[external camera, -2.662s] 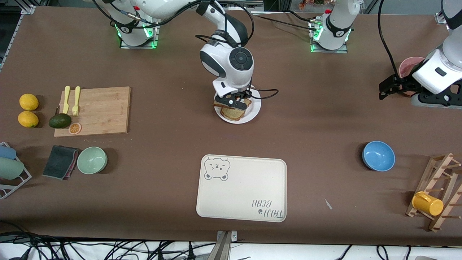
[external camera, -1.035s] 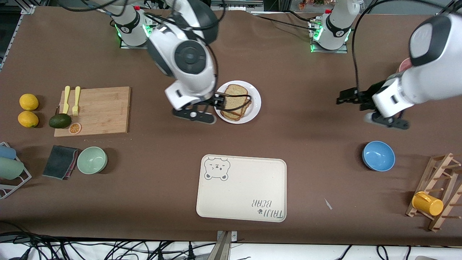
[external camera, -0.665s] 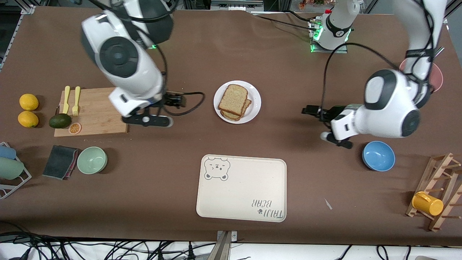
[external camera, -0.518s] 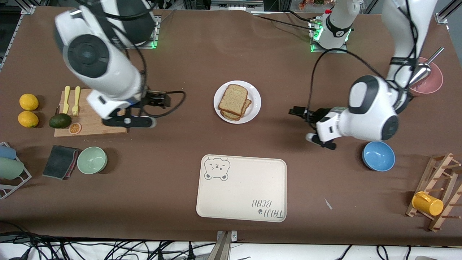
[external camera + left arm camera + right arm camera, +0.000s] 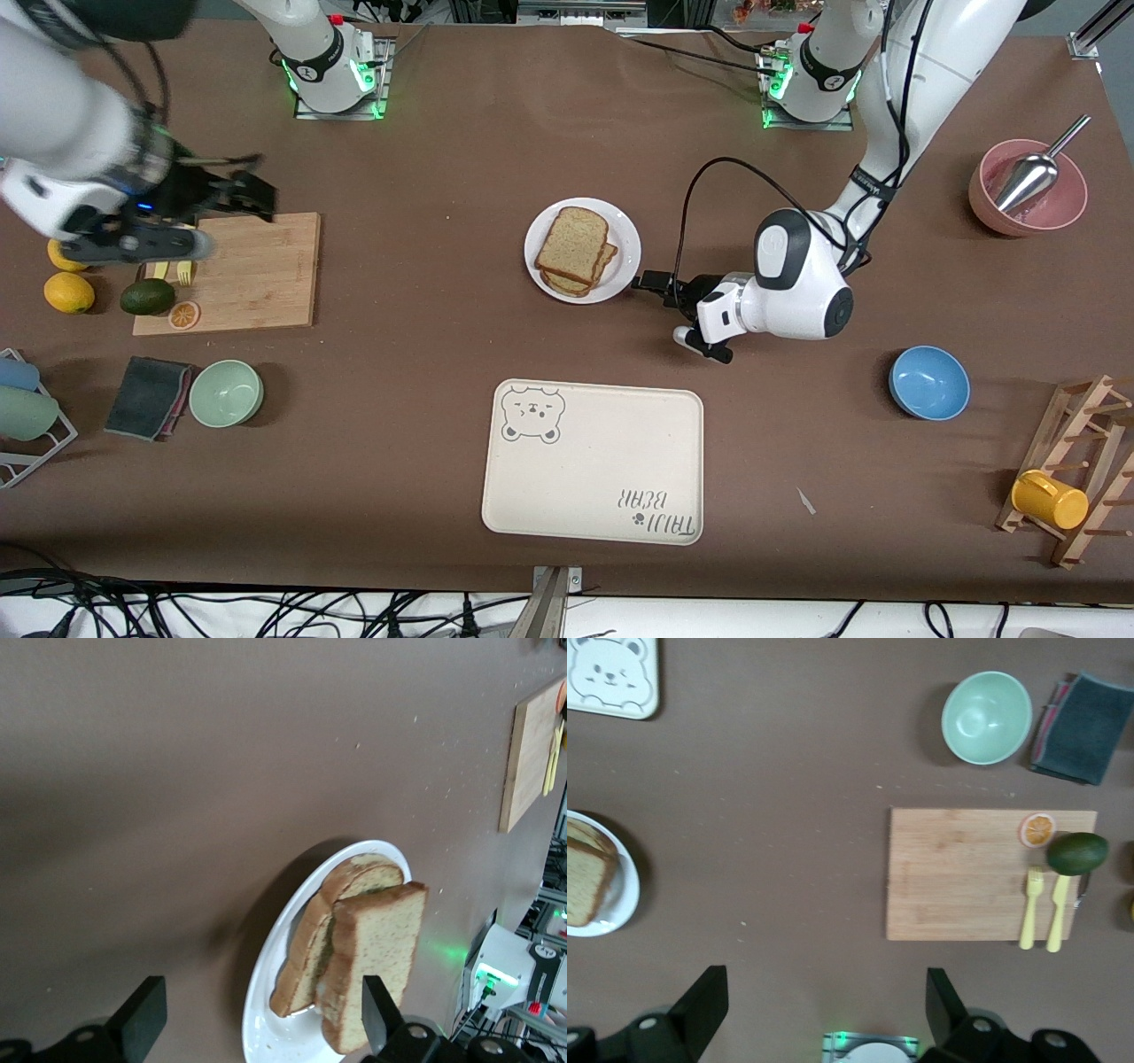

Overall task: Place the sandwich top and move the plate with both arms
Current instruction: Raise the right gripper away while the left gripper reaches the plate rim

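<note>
Front view: my left gripper (image 5: 645,284), fingers spread, sits low beside the plate (image 5: 625,257) rim. My right gripper (image 5: 239,188), also spread, hangs over the cutting board (image 5: 257,266) corner. Pushing in could slide the top slice (image 5: 571,241) off.

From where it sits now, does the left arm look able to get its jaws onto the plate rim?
Probably yes: the left gripper is low, open, right beside the white plate, with only bare table between them.

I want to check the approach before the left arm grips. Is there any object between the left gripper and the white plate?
Nothing visible stands between them. The left gripper, open, sits low beside the plate at the rim toward the left arm's end, only bare table between. The sandwich top lies on the stack, clear of that rim.
</note>
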